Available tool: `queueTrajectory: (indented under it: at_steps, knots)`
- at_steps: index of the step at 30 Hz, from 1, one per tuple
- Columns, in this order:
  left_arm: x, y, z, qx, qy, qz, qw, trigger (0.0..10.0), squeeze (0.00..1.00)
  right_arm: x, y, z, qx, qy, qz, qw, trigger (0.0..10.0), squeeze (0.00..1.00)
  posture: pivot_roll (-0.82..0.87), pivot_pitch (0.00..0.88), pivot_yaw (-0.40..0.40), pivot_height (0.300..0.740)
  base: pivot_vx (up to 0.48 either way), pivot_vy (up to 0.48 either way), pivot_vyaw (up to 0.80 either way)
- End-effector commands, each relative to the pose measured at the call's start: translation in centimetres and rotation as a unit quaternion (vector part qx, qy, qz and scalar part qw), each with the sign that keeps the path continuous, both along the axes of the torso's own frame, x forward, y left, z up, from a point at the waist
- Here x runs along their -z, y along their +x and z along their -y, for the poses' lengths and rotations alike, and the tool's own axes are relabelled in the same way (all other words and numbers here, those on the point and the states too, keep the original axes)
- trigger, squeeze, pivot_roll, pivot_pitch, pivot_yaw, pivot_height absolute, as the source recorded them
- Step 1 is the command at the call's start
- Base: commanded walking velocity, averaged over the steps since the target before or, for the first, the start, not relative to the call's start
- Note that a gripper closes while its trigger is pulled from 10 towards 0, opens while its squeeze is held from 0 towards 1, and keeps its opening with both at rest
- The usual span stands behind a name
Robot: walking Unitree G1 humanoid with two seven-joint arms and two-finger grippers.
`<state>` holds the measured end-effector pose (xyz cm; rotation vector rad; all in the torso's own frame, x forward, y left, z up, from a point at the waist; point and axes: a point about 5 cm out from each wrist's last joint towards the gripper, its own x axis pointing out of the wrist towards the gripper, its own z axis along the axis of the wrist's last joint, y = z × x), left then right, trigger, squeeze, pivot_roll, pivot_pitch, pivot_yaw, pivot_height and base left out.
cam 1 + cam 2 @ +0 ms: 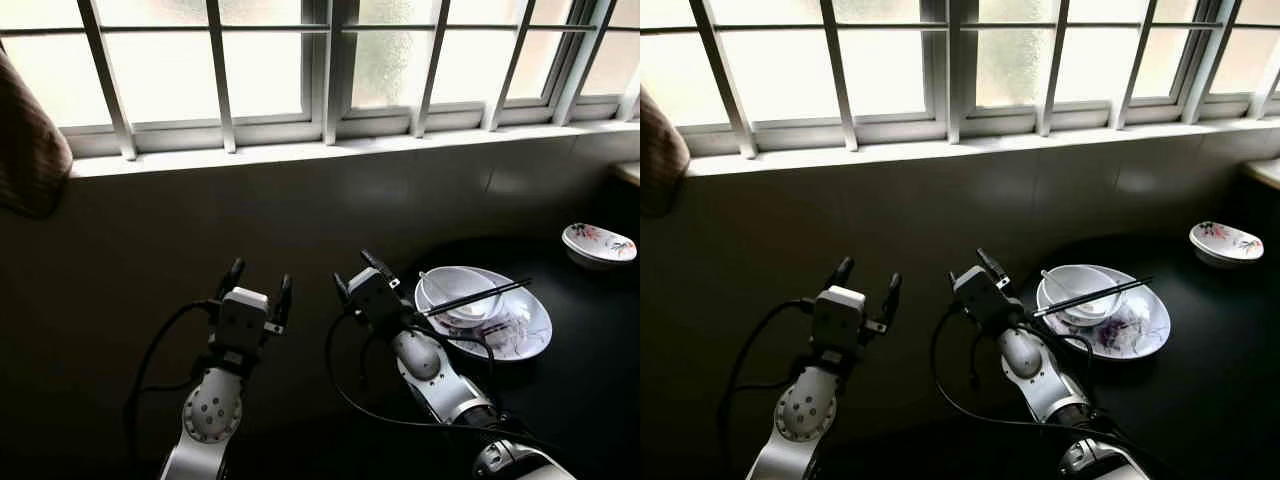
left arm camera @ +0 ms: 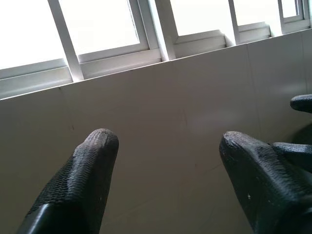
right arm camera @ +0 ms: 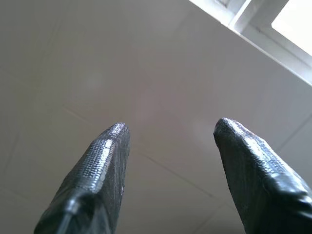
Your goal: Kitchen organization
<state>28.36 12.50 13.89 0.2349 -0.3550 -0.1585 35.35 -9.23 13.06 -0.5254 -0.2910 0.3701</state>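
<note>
Chopsticks (image 1: 478,296) across stacked bowls (image 1: 462,298)

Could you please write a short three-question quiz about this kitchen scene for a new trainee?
1. True or false: the left tool is shut on a dish.
2. What lies across the small bowl on the large flowered plate?
A. a spoon only
B. dark chopsticks
C. a cloth
3. Where does the second flowered dish stand compared with the large flowered plate?

Key:
1. False; both the left tool and the right tool are open and hold nothing.
2. B
3. Farther back and to the robot's right, on the dark counter.
</note>
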Motion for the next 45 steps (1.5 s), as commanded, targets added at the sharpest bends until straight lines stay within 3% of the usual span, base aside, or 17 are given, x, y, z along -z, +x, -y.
queueTrajectory:
  at_steps: [1, 9, 16, 22, 35, 40, 45]
  knots:
    - [-0.3, 0.3, -0.1, -0.001, 0.004, 0.002, 1.0, 10.0, 0.0, -0.4, 0.2, 0.1, 0.003, -0.002, 0.004, 1.0, 10.0, 0.0, 0.08, 0.0, -0.071, 0.74, 0.0, 0.0, 0.0]
    - [-0.4, 0.3, -0.3, -0.002, -0.009, 0.004, 1.0, 10.0, 0.0, -0.2, 0.2, 0.4, 0.007, -0.009, -0.003, 1.0, 10.0, 0.0, 0.07, 0.0, -0.07, 0.74, 0.03, 0.0, 0.0]
    - [-0.4, 0.3, -0.4, -0.004, -0.011, 0.005, 1.0, 10.0, 0.0, -0.3, -0.1, -0.3, -0.011, -0.027, 0.01, 1.0, 10.0, 0.0, 0.07, 0.0, -0.07, 0.74, 0.271, 0.0, 0.23]
    - [-0.4, 0.3, -0.3, -0.003, -0.01, 0.005, 1.0, 10.0, 0.0, -0.5, -0.1, -0.5, -0.016, -0.013, 0.009, 1.0, 10.0, 0.0, 0.07, 0.0, -0.071, 0.74, 0.272, 0.0, 0.8]
    - [-0.4, 0.3, -0.1, -0.003, -0.011, 0.003, 1.0, 10.0, 0.0, 0.0, -0.3, 0.0, -0.006, -0.008, -0.004, 1.0, 10.0, 0.0, 0.07, 0.0, -0.071, 0.74, 0.037, 0.0, 0.0]
    - [-0.1, 0.2, 0.0, 0.001, -0.011, -0.001, 1.0, 10.0, 0.0, 0.6, 0.0, 1.2, 0.067, -0.083, 0.019, 0.994, 10.0, 0.0, 0.07, 0.0, -0.073, 0.74, 0.0, 0.0, 0.0]
    - [-0.1, 0.2, 0.0, 0.002, -0.01, -0.002, 1.0, 10.0, 0.0, 1.1, 0.0, 1.7, 0.104, -0.121, 0.024, 0.987, 10.0, 0.0, 0.06, 0.0, -0.073, 0.74, 0.0, 0.0, 0.0]
